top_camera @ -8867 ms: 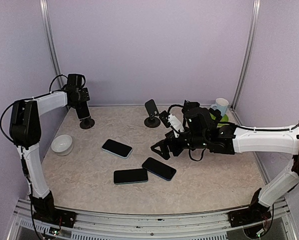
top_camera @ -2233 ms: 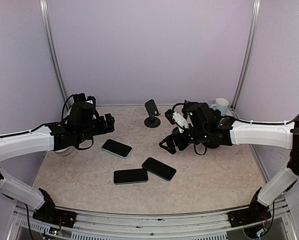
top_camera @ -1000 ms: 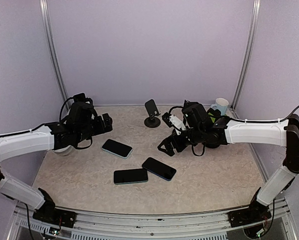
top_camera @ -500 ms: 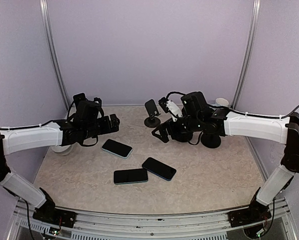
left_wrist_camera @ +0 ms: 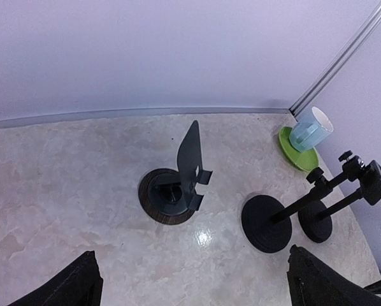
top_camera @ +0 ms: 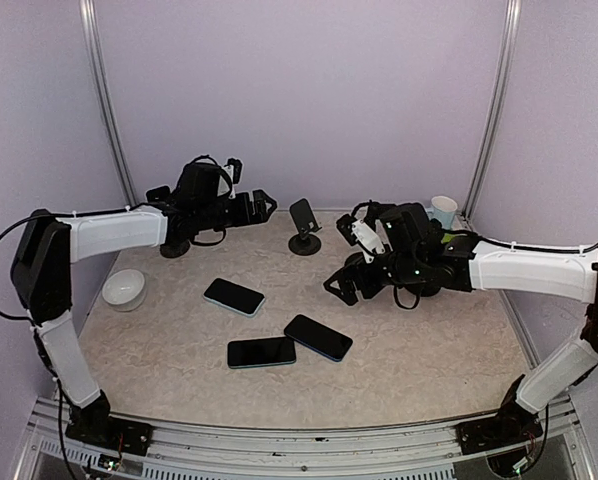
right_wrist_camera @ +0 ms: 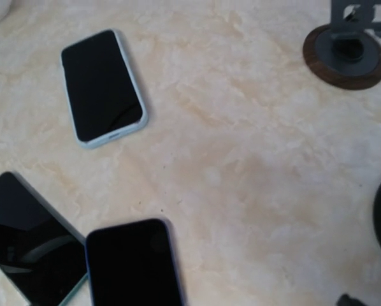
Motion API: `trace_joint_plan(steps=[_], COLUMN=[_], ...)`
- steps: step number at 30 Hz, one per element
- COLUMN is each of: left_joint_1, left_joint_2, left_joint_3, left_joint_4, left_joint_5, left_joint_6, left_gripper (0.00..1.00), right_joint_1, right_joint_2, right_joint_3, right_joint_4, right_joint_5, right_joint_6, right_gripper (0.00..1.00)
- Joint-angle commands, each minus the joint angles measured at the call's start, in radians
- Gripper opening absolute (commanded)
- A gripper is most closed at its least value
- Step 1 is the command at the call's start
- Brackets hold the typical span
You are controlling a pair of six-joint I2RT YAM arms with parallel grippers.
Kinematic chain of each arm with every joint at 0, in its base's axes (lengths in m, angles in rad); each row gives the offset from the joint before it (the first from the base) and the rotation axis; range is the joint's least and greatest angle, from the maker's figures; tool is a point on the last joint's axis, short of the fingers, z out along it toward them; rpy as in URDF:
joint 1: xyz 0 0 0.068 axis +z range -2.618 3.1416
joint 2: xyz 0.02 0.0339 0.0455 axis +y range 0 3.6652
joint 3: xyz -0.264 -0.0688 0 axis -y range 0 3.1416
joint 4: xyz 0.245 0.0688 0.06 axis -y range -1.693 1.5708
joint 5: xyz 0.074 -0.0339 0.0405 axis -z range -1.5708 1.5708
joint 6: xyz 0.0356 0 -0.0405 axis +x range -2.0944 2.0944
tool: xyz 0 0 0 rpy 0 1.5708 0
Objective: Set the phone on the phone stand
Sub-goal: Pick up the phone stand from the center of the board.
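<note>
The left pincer (top_camera: pixel 264 206) is hovering open and empty near the phone stand (top_camera: pixel 303 228). The right pincer (top_camera: pixel 337 288) is hovering likewise near the phones (top_camera: pixel 318 337).

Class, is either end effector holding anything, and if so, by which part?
Nothing is held. The left end effector and right end effector are both open and empty; all three phones lie flat on the table.

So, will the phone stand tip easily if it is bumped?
Probably not: the phone stand sits on a wide round base. Its thin tilted plate stands tall, so a high push may rock it. On the smooth table it might slide instead.
</note>
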Motion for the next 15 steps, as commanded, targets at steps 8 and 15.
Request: trace_joint_plan(steps=[8, 15], left_joint_1=[0.071, 0.069], left_joint_2=[0.333, 0.483], left_joint_3=[0.339, 0.449], left_joint_4=[0.08, 0.108], left_joint_5=[0.32, 0.344], left_joint_6=[0.056, 0.045], left_gripper=[0.99, 0.89], right_joint_1=[-0.005, -0.005], right_joint_2=[-0.086, -0.088], right_joint_3=[-0.058, -0.057], right_joint_4=[0.017, 0.011], right_joint_5=[0.035, 0.037], right_joint_6=[0.036, 0.038], right_gripper=[1.0, 1.0])
